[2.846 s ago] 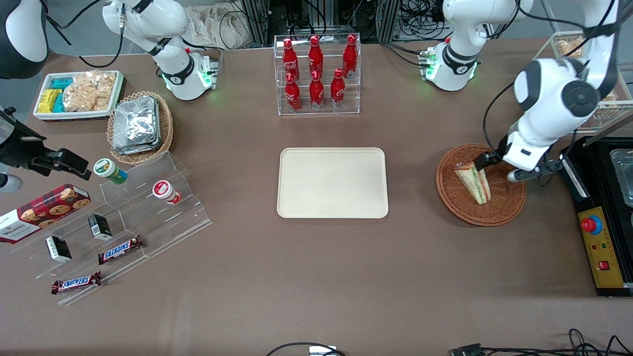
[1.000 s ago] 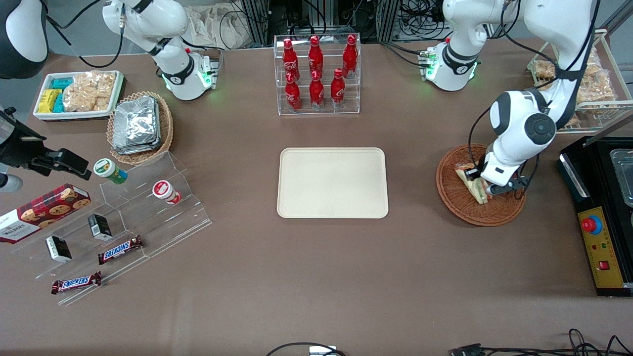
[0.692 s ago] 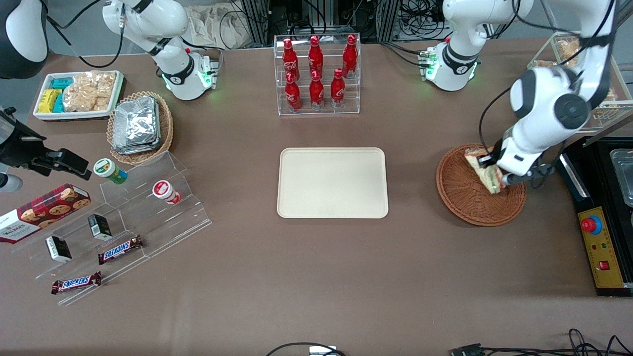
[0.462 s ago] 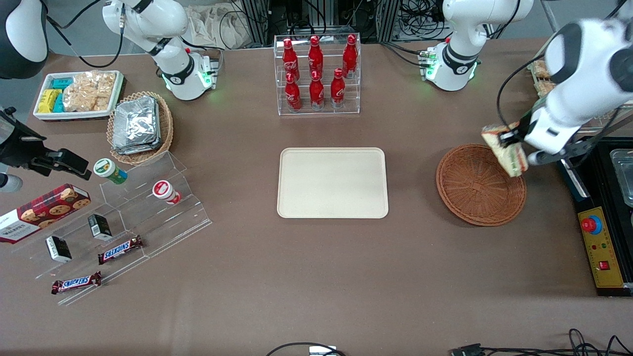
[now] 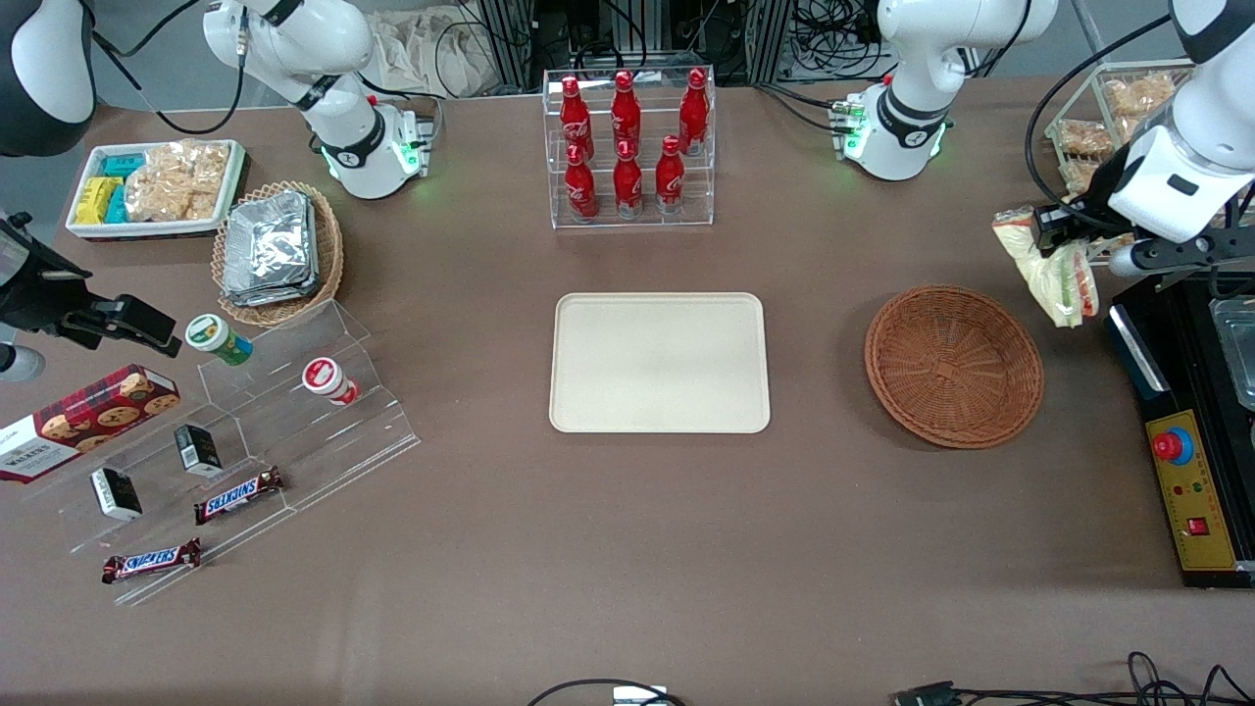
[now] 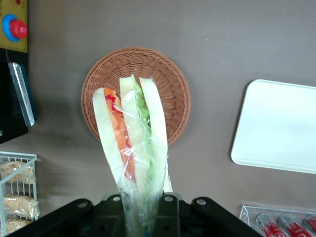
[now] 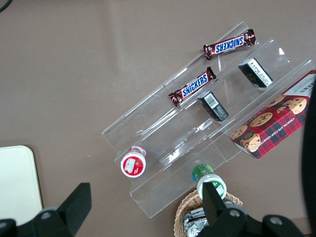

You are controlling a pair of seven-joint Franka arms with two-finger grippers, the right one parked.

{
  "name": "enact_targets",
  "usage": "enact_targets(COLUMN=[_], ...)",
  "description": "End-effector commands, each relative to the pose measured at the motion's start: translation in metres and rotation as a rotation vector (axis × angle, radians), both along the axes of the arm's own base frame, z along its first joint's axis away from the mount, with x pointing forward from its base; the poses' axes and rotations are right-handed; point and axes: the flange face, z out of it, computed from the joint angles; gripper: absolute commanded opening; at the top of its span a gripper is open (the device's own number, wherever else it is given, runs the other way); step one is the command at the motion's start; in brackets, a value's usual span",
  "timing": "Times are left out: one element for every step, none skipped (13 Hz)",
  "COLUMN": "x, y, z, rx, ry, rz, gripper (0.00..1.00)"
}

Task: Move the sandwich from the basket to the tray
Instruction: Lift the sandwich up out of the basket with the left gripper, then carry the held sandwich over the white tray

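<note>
So that it can travel to the tray (image 5: 659, 363), the gripper (image 5: 1051, 227) squeezes the sandwich (image 5: 1052, 270) tight, high above the basket (image 5: 953, 365).

In the wrist view the sandwich (image 6: 131, 148) covers the basket's (image 6: 170, 84) middle, while the picture's edge crops the gripper (image 5: 1061, 231) there.

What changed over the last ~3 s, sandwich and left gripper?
The gripper came down into the basket, shut on the sandwich and lifted it out; the sandwich now hangs in the air, clear of the basket rim, about straight above the basket and nearer the front camera. The basket is left empty. Basket and tray did not move.
</note>
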Motion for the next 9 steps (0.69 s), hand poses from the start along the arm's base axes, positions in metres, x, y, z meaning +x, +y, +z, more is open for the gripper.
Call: enact_targets(x=[0.013, 0.009, 0.0, -0.009, -0.016, -0.022, -0.023, -0.022, -0.023], y=[-0.06, -0.088, -0.12, -0.157, -0.198, -0.237, -0.272, -0.293, -0.307], z=[0.033, 0.034, 0.033, 0.026, 0.013, 0.01, 0.006, 0.001, -0.008], rx=[-0.014, -0.008, 0.003, 0.013, 0.02, 0.015, -0.007, -0.008, 0.018], ry=[0.02, 0.03, 0.029, 0.037, 0.057, 0.057, 0.068, 0.072, 0.056], rz=[-0.098, -0.091, -0.086, -0.102, -0.119, -0.128, -0.117, -0.119, -0.151], gripper=[0.01, 0.01, 0.02, 0.02, 0.02, 0.02, 0.02, 0.02, 0.02])
